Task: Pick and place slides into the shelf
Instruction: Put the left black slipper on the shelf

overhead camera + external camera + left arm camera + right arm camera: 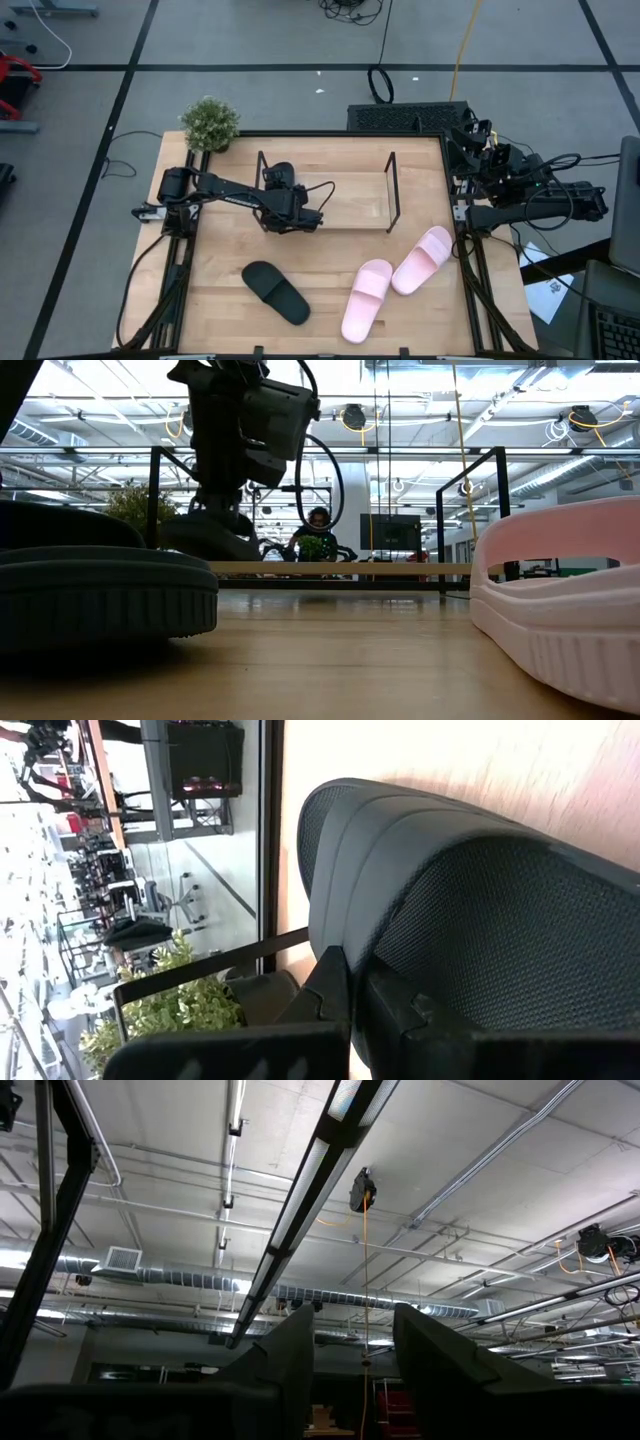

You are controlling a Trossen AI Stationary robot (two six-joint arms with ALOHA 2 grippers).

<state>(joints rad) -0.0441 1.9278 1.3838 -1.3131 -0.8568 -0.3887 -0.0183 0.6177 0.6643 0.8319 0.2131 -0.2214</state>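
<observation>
Now the left gripper [283, 196] is clamped on one matte black slide sandal [279, 176], holding it over the left end of the black metal-rod shelf [392, 190]. I judge the placing step; next it should lower and release. Right gripper [470, 135] waits aside, fingers apart.

black slide [470, 920] fills view, gripped by left claw [350, 1010] | wooden worktop [480, 760] behind | black shelf rod [200, 970] | green plant [170, 1010]
</observation>
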